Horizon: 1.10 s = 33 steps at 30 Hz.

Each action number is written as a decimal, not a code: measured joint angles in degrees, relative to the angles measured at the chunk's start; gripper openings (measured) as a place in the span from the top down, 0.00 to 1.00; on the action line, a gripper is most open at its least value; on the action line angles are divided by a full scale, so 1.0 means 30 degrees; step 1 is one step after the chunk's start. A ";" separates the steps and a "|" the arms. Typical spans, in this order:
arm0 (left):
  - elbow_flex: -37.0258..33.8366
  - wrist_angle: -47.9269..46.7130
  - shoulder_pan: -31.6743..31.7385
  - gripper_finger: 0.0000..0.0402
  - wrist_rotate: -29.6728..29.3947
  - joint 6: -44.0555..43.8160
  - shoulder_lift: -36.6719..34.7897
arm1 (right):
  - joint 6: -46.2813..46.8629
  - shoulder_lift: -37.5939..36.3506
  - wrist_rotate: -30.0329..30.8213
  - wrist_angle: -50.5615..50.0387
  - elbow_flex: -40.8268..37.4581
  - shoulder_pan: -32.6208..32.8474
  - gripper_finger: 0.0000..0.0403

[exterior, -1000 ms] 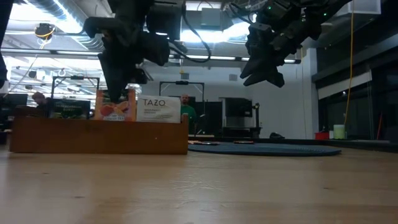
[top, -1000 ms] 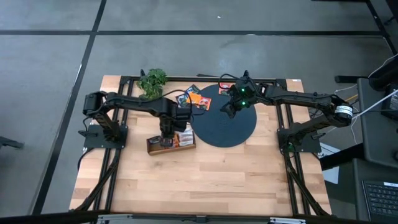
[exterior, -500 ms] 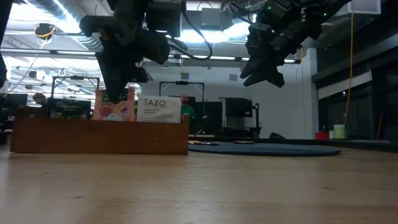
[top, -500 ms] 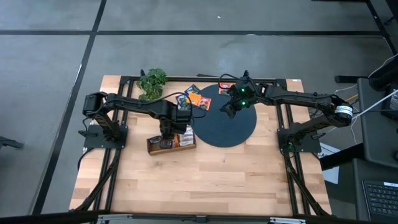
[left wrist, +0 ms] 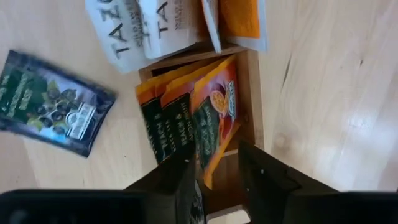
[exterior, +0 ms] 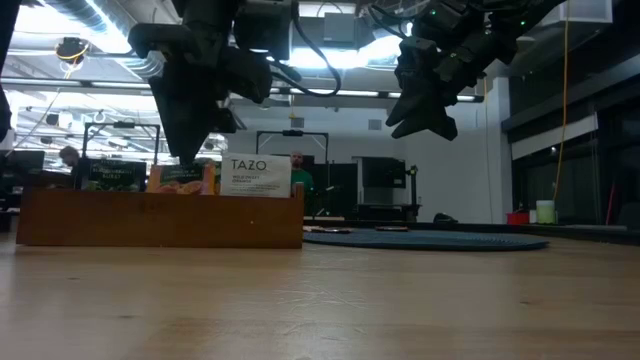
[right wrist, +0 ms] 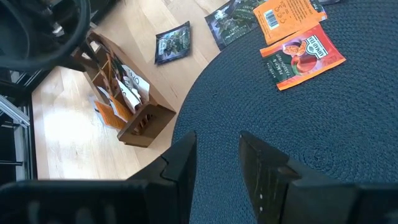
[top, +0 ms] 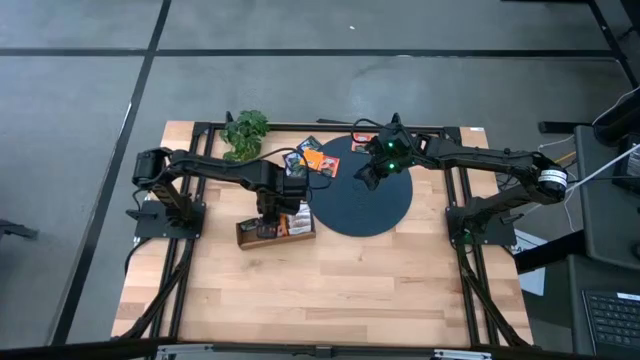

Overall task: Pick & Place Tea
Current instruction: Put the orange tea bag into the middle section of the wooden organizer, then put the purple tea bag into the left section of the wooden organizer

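My left gripper (left wrist: 214, 171) hangs over the wooden tray (left wrist: 247, 93), fingers apart, orange sachet (left wrist: 214, 115) slotted upright for filing; right gripper (right wrist: 217, 158), open, waits above the mat (right wrist: 298, 137).

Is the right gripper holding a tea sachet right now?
No. In the right wrist view the right gripper is open with nothing between its fingers, hovering over the dark disc.

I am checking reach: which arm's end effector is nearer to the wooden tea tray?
Left. The left end effector hovers right above the wooden tea tray; the right end effector hangs over the dark round mat, farther away.
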 joint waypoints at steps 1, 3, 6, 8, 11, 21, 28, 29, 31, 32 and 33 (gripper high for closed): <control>-0.0006 -0.0099 0.0122 0.70 0.0029 -0.0029 -0.0085 | 0.0003 0.0000 0.0000 0.0000 0.0000 0.0004 0.70; -0.0006 -0.0219 0.0511 0.69 0.0048 -0.0315 -0.0329 | 0.0006 0.0000 0.0000 0.0000 0.0000 0.0015 0.70; 0.0217 -0.0846 0.1496 0.69 0.0042 -0.0935 -0.0959 | 0.0005 0.0000 0.0000 0.0084 0.0000 0.0015 0.70; 0.0737 -0.0866 0.2274 0.69 0.0041 -0.1279 -0.1403 | 0.0006 0.0000 0.0000 0.0250 0.0000 0.0019 0.70; 0.1544 -0.0214 0.3430 0.69 -0.0805 -0.1829 -0.1965 | -0.0016 0.0007 0.0007 0.0735 0.0000 0.0129 0.70; 0.1939 0.3616 0.5957 0.69 -0.3449 -0.2497 -0.0798 | -0.0028 0.0706 0.0856 0.1981 0.0007 0.0724 0.70; 0.1932 0.3816 0.7010 0.69 -0.4310 -0.2359 0.1698 | 0.0363 0.1571 0.0935 0.1915 0.0007 0.1143 0.70; 0.1932 0.3925 0.7111 0.69 -0.4851 -0.2394 0.2064 | 0.0356 0.1609 0.1111 0.1786 0.0001 0.1151 0.70; 0.1932 0.4162 0.7288 0.69 -0.5594 -0.2439 0.2722 | 0.0345 0.1668 0.1486 0.1927 0.0000 0.1202 0.70; 0.1932 0.4262 0.7372 0.69 -0.5781 -0.2375 0.3004 | 0.0336 0.1668 0.1640 0.1886 0.0000 0.1195 0.70; 0.1932 0.4400 0.7469 0.69 -0.5778 -0.2324 0.3239 | 0.0284 0.1668 0.1853 0.1883 0.0000 0.1195 0.70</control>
